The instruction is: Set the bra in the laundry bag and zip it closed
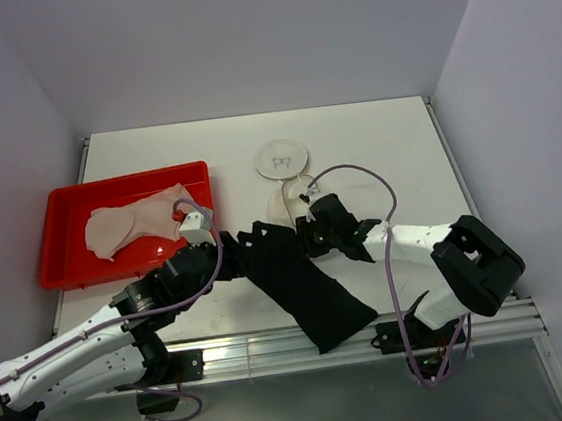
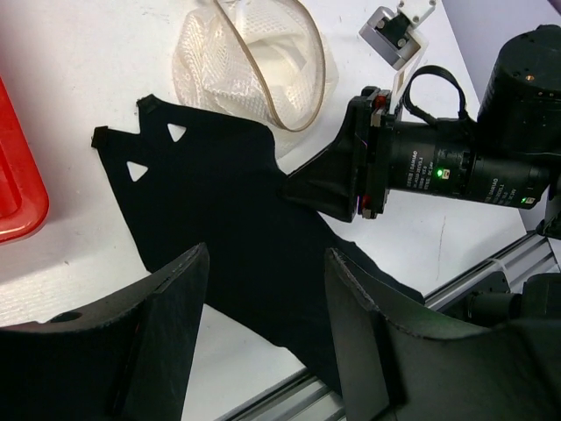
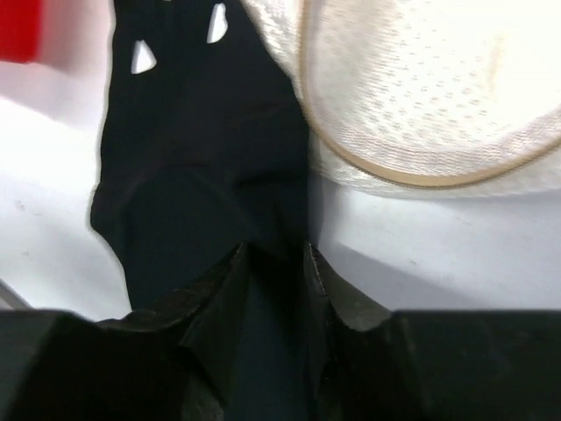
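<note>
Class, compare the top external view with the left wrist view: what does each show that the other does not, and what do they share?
Only the top external view shows the pale pink cloth lying in the red plastic tray and the flat round white lid. Only the left wrist view shows the weave of the translucent mesh laundry bag, and that the left gripper is open above the black fabric bra. Both show the bra, the bag, part of the tray, and the right gripper partly open at the bra's edge.

Bright, even light, soft shadows. The right wrist view is blurred; beyond the right gripper [image 3: 276, 254] the laundry bag [image 3: 421, 88] glares white.
</note>
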Robot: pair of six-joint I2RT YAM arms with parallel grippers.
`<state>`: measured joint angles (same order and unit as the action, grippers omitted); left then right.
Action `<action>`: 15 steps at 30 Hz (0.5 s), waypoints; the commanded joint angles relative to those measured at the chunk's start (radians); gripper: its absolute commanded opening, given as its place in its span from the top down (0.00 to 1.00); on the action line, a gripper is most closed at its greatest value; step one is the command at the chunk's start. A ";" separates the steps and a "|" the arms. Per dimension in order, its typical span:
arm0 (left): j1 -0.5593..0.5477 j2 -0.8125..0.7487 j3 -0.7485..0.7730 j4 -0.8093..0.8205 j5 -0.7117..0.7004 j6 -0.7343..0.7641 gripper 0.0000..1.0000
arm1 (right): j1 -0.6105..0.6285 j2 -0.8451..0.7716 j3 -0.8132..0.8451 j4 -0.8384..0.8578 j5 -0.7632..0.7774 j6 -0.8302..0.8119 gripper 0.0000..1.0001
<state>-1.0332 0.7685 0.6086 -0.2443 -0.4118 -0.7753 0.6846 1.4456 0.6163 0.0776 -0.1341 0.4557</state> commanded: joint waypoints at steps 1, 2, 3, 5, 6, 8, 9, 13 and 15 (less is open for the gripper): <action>0.005 -0.017 0.000 0.039 0.007 -0.010 0.38 | -0.007 -0.039 -0.026 0.089 -0.036 0.032 0.67; 0.005 -0.018 0.000 0.039 0.005 -0.004 0.37 | -0.005 -0.050 -0.033 0.093 -0.036 0.038 0.66; 0.005 -0.017 0.000 0.042 0.005 -0.004 0.37 | -0.005 -0.060 -0.042 0.094 -0.026 0.044 0.63; 0.007 -0.014 -0.001 0.049 0.007 0.002 0.37 | -0.011 -0.051 -0.040 0.074 -0.022 0.040 0.45; 0.007 -0.012 -0.001 0.057 0.011 0.004 0.37 | -0.013 -0.035 -0.027 0.062 -0.022 0.034 0.40; 0.007 -0.006 0.002 0.059 0.021 0.007 0.37 | -0.017 -0.031 -0.035 0.068 -0.024 0.031 0.28; 0.007 -0.003 0.000 0.060 0.024 0.007 0.37 | -0.020 -0.034 -0.047 0.079 -0.033 0.032 0.28; 0.009 -0.012 -0.009 0.065 0.019 0.004 0.37 | -0.036 -0.031 -0.062 0.135 -0.127 0.046 0.40; 0.009 -0.012 -0.012 0.066 0.021 0.004 0.36 | -0.037 -0.011 -0.058 0.137 -0.137 0.052 0.43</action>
<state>-1.0298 0.7647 0.6083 -0.2249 -0.4042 -0.7753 0.6552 1.4212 0.5606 0.1509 -0.2211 0.4973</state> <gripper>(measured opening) 0.633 0.582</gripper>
